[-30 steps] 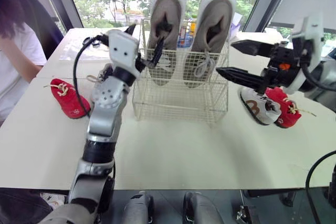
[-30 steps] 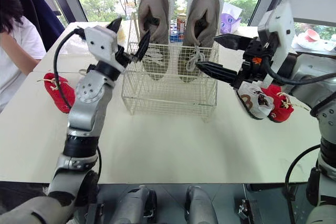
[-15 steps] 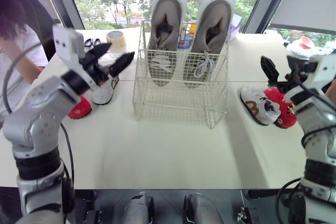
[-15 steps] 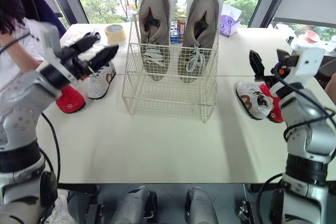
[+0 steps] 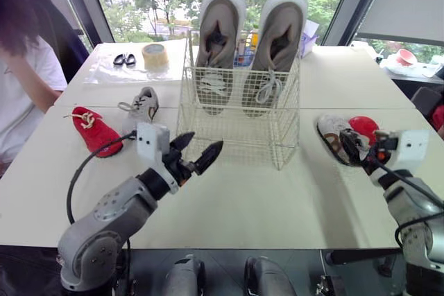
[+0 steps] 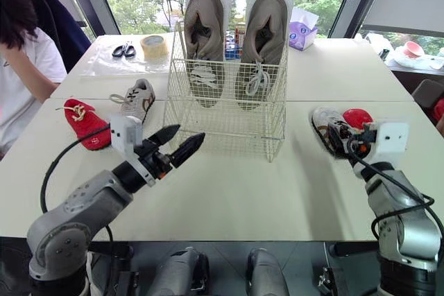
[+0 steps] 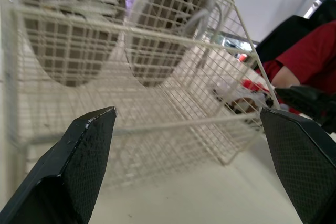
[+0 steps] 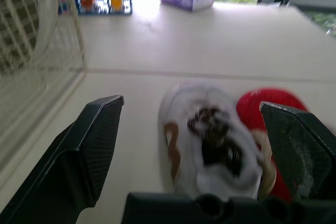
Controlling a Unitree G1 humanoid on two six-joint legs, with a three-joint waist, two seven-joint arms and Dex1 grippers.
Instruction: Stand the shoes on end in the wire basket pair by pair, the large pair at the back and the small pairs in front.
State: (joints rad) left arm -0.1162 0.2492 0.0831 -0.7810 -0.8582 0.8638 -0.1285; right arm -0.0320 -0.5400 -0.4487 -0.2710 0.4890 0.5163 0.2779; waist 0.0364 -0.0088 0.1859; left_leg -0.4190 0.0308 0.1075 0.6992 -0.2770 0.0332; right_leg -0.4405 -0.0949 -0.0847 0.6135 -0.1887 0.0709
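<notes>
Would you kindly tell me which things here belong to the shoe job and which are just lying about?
Job: wire basket, large grey pair, small grey shoe, left red shoe, small white shoe, right red shoe.
Lying about: scissors, tape roll, tissue box.

We see the cream wire basket (image 5: 236, 129) standing upright on the table. In its back row the large grey pair stands on end, heels up, with the left large shoe (image 5: 216, 39) and the right large shoe (image 5: 279, 36) side by side, openings and white laces facing us. The small shoes lie on the table outside it: to the left a red shoe (image 5: 94, 129) near a grey-white shoe (image 5: 142, 107), and to the right a white shoe with brown trim (image 6: 322, 123) just beside a second red shoe (image 6: 356, 116).
</notes>
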